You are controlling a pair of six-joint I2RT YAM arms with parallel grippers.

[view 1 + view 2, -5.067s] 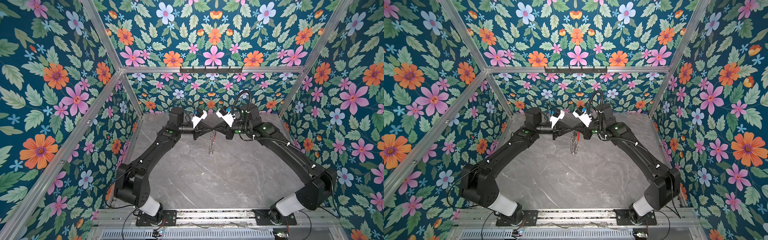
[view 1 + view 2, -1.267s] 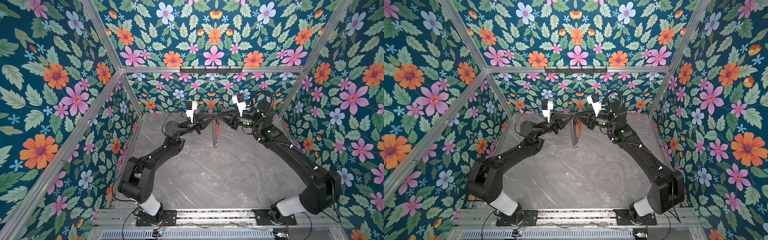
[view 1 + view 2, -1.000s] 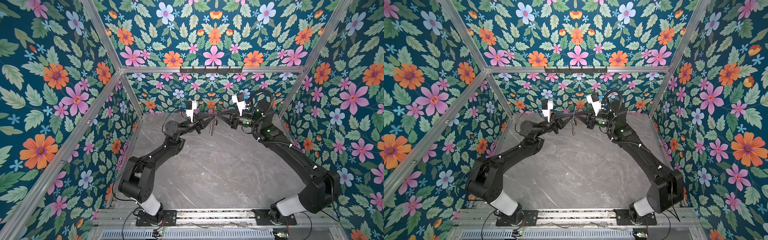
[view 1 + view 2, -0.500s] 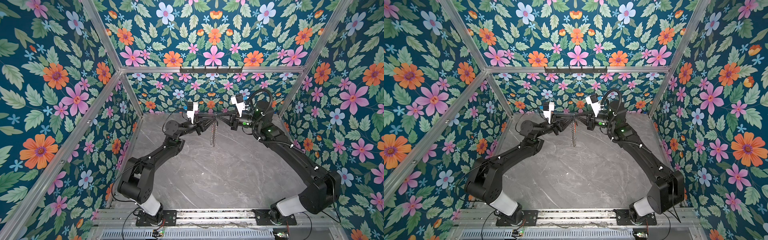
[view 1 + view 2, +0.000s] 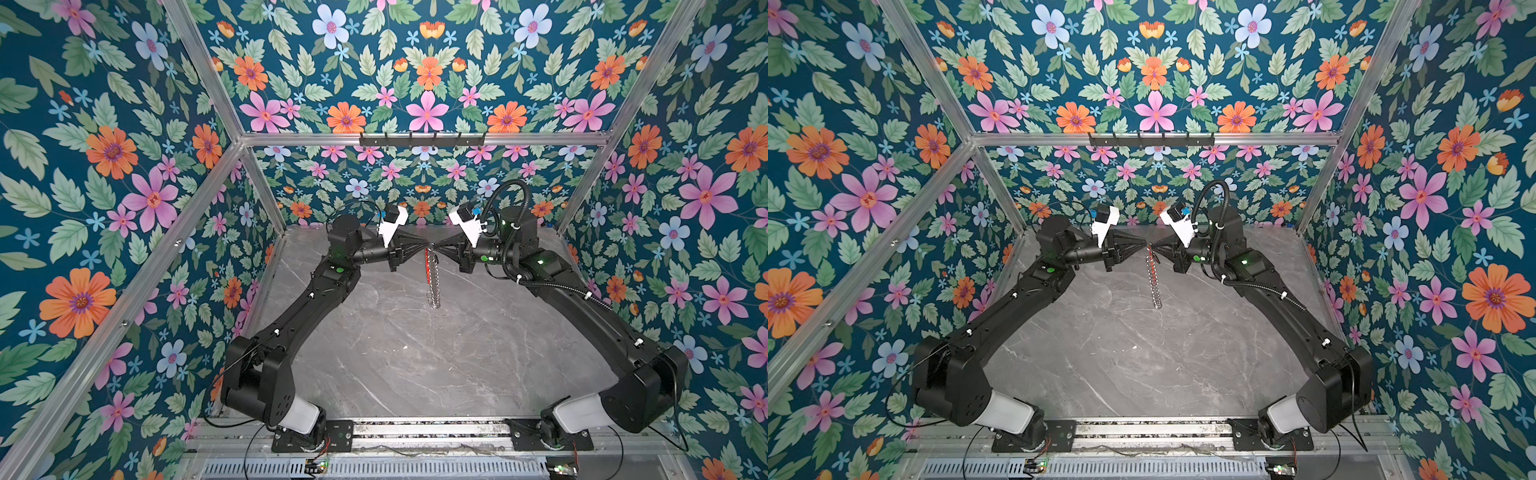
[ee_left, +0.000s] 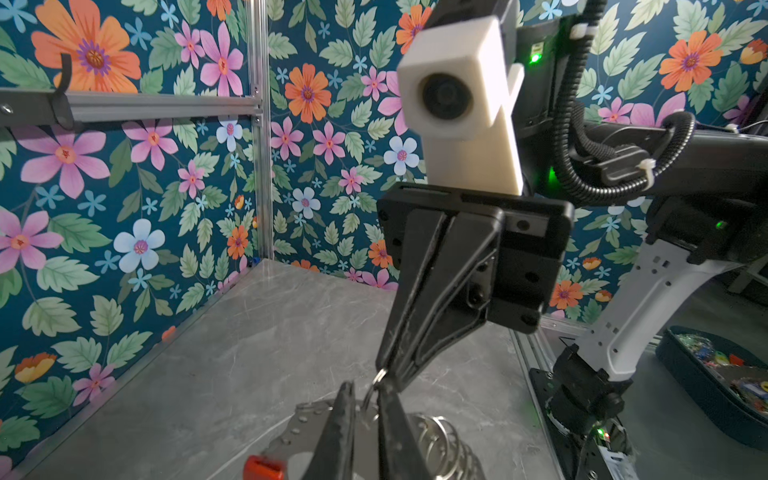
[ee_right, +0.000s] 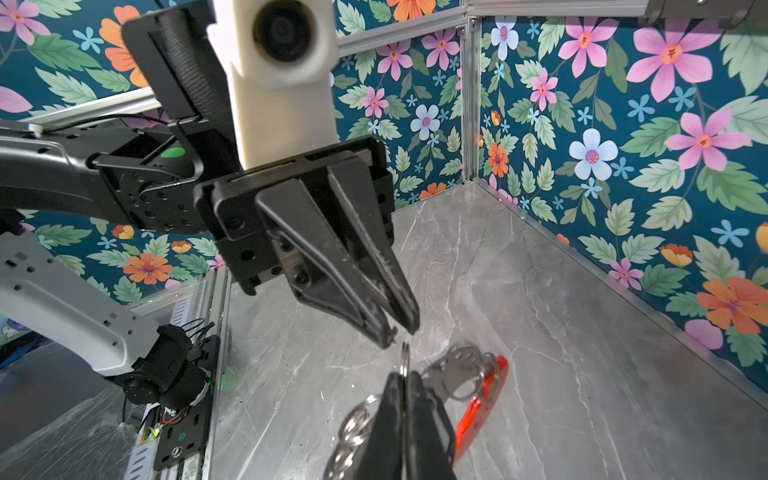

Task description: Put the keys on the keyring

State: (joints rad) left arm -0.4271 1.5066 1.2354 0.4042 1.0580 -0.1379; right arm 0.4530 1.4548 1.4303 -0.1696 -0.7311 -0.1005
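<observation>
Keyring point(image 5: 433, 282) higher than before.

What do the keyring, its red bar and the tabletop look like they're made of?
The keyring looks like polished steel: its loops glint bright silver. The red bar is probably glossy plastic, going by its smooth, saturated sheen. The tabletop has a grey, veined marble look with a soft sheen; whether it is stone or laminate can't be told.

Bright, even light casts soft shadows on the grey marble-patterned tabletop point(image 5: 395, 353). Wrist views bow at the edges, and the near white plastic camera block point(image 6: 453, 95) blurs.
</observation>
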